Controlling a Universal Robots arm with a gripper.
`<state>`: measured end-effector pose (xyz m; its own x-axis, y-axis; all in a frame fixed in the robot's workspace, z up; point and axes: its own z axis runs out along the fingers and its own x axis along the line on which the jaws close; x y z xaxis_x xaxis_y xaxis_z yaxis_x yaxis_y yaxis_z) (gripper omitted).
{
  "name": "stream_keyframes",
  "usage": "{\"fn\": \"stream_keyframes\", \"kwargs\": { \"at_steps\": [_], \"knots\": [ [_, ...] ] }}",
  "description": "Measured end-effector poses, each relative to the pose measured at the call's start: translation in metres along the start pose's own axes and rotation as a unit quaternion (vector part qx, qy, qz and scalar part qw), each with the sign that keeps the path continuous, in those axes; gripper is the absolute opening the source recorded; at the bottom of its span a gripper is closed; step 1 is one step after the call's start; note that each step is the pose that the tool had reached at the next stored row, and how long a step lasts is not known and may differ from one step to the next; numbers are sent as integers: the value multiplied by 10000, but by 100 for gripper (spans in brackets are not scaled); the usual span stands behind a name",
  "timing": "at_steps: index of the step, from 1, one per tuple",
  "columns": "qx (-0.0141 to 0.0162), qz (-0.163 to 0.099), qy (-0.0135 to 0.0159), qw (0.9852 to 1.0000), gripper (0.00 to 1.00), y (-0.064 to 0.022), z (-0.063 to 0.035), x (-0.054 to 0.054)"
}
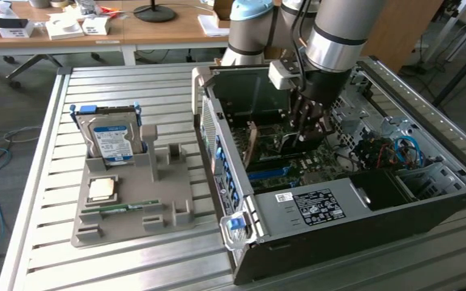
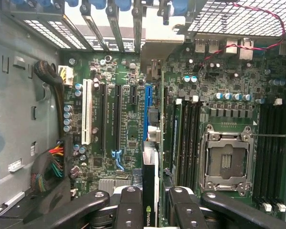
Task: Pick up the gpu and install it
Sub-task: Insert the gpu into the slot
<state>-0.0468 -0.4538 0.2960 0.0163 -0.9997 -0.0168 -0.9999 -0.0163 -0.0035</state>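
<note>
— What do we see nearest?
— Our gripper point(image 2: 151, 195) inside the computer case point(image 1: 338, 242), fingers point(image 2: 129, 202) clamped on the gpu point(image 2: 150, 167), which stands edge-on between them.
— And where does the card sit?
— Over the motherboard point(image 2: 128, 124), in line with the blue slot point(image 2: 147, 112). We cannot tell whether it touches the slot, and the fingers hide its near end.
— Farther off?
— The rear slot brackets point(image 2: 112, 24), cut off at the frame. The case stands near the table's point(image 1: 119, 79) edge at the exterior view's right.

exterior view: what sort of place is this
Probably a robotics lab for PC assembly: a robot arm with its gripper holding the gpu inside an open computer case on a slatted metal table, office desks behind.
</note>
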Motion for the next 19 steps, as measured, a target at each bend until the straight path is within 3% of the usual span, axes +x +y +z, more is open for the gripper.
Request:
{"fn": "stream_keyframes", "kwargs": {
  "at_steps": [19],
  "knots": [
    [0, -1, 5, 10000, 26, 35, 95, 1]
  ]
}}
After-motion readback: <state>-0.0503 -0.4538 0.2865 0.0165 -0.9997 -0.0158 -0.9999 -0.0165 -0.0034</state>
